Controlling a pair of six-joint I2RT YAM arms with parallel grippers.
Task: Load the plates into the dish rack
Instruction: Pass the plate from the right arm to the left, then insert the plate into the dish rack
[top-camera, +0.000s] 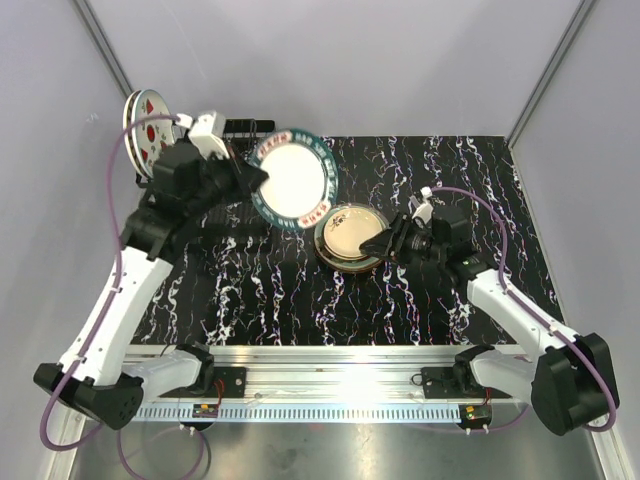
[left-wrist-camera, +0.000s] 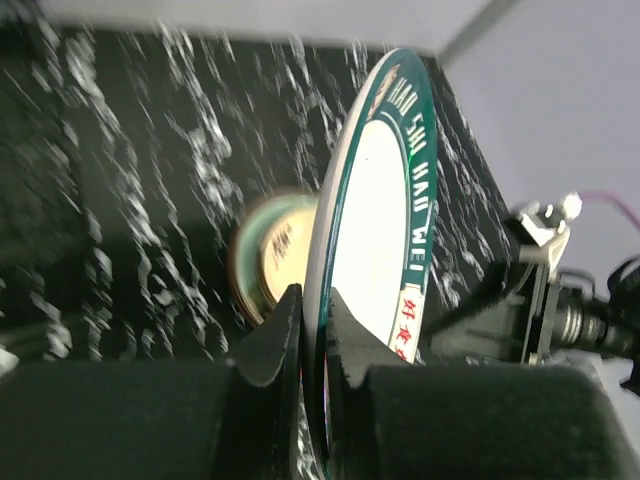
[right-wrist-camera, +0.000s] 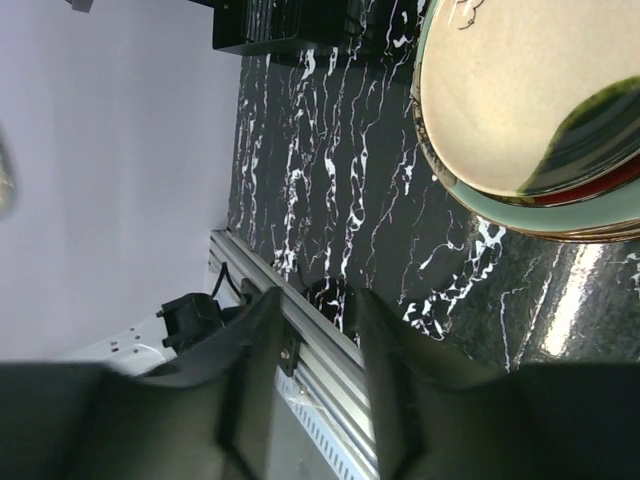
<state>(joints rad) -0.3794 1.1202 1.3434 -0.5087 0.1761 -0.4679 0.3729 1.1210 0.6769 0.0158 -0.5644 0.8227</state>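
Note:
My left gripper (top-camera: 252, 180) is shut on the rim of a teal-rimmed white plate (top-camera: 293, 180) and holds it tilted on edge above the table, just right of the dish rack (top-camera: 243, 128). In the left wrist view the fingers (left-wrist-camera: 270, 340) pinch that plate (left-wrist-camera: 375, 200) edge-on. A red-spotted plate (top-camera: 148, 128) stands upright at the rack's left end. A stack of plates (top-camera: 348, 236) lies on the table's middle, with a cream-centred plate on top (right-wrist-camera: 520, 110). My right gripper (top-camera: 378, 243) is open and empty at the stack's right edge; it also shows in the right wrist view (right-wrist-camera: 318, 305).
The black marbled mat (top-camera: 300, 290) covers the table. An aluminium rail (top-camera: 330, 360) runs along the near edge and shows in the right wrist view (right-wrist-camera: 330, 350). Grey walls enclose the back and sides. The right arm (left-wrist-camera: 560, 300) stands to the right of the held plate.

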